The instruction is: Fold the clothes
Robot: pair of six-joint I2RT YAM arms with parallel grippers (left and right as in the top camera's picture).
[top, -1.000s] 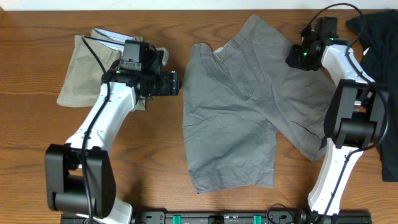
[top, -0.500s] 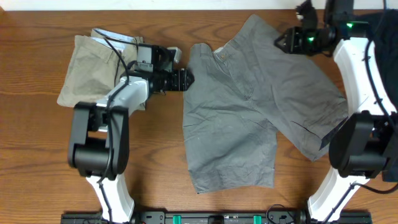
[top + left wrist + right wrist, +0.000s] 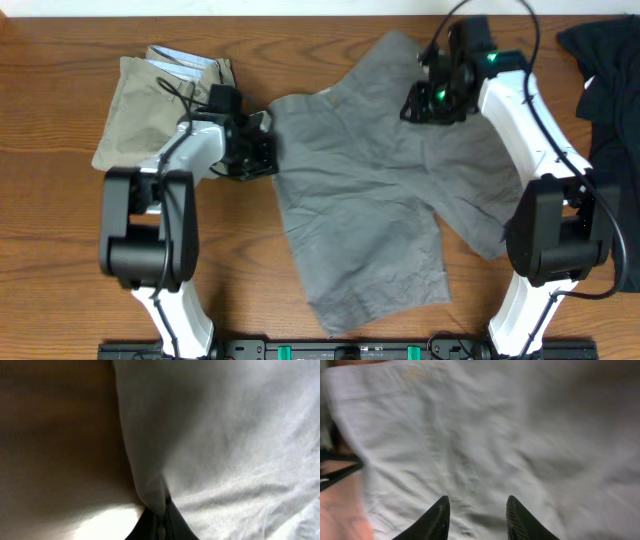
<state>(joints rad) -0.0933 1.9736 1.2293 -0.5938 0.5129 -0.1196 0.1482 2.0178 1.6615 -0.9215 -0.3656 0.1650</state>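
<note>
Grey shorts (image 3: 370,200) lie unfolded and creased at the centre of the tabletop (image 3: 60,250). One leg reaches toward 6 o'clock, the other toward 4 o'clock. The upper part runs up toward 12 o'clock.

Left gripper (image 3: 262,150): sits at the 9 o'clock edge of the grey shorts, low on the cloth. Jaws together, clamped on that edge. The wrist view confirms a ridge of grey cloth pinched between the dark tips, with bare wood just to one side of it.

Right gripper (image 3: 427,102): positioned over the shorts' 1 o'clock part, pointing down at the cloth. Jaws apart. In the wrist view both fingertips (image 3: 439,515) are visible with a gap between them, and only flat cloth shows beyond the gap. Nothing is gripped. The tips are held clear above the cloth; that view is blurred.

Khaki shorts (image 3: 140,115): a folded bundle at 10 o'clock on the tabletop, just beside the left arm. A lighter lining shows along its far edge. They lie apart from the grey shorts.

Black garment (image 3: 610,90): lies rumpled at the 2 o'clock edge, partly cut off by the frame and behind the right arm. It is clear of the grey shorts.
</note>
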